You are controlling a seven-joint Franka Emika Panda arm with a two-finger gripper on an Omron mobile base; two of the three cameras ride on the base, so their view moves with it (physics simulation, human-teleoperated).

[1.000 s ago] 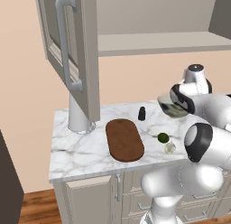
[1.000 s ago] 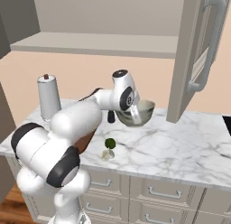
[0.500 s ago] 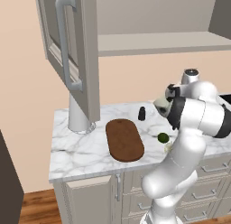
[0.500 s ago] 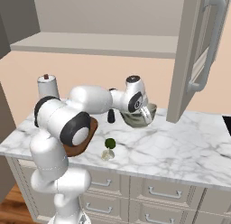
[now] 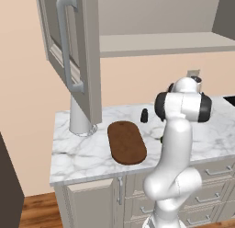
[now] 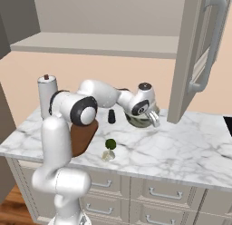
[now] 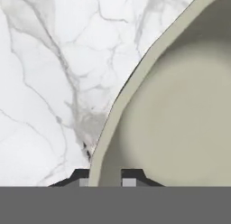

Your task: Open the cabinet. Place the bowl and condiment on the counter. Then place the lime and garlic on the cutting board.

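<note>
The gripper [image 7: 104,180] is clamped on the rim of the bowl [image 6: 141,119], one finger inside and one outside, with the bowl sitting down on the counter [image 6: 190,147] just left of the open cabinet [image 6: 199,56] door. There's lots of bare marble to the right of the bowl, less on the left, where one dark condiment [image 6: 111,116] bottle stands close by. One lime [image 6: 110,144] and one garlic [image 6: 107,155] sit touching near the front edge, beside the cutting board [image 5: 126,142]. From the right camera the arm covers most of the board, and from the left camera it blocks the bowl. One paper towel roll [image 6: 47,95] stands at the back left.
</note>
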